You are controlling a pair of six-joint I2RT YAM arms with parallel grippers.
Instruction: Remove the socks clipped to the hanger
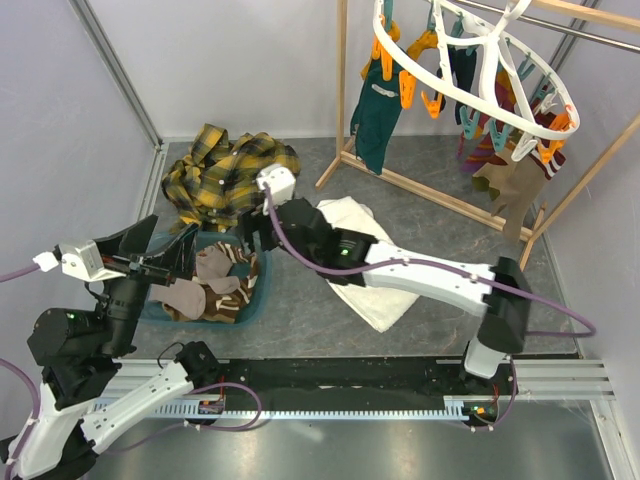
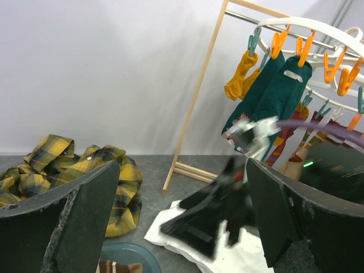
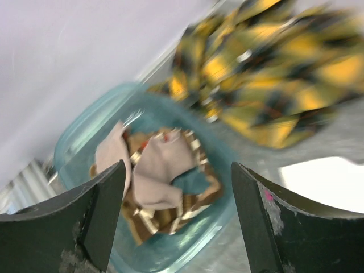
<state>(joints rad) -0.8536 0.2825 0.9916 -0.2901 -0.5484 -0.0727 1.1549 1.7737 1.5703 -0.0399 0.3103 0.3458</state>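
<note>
Hovering over the teal bin [image 3: 85, 128], lower left in the top view, the right gripper [image 3: 177, 187] has its jaws spread wide w/ nothing between them. A few socks [image 3: 153, 170] lie in the bin. Left gripper [image 2: 182, 187] is at the far left, fully spread, empty too. Lots more are clipped on the hanger [image 2: 318, 21], upper right. Imo next up is another trip: reach up, pinch the dark teal sock [image 2: 284, 94] below its orange clip [image 2: 277, 42], fabric only, then pull straight down so the ring doesn't swing.
</note>
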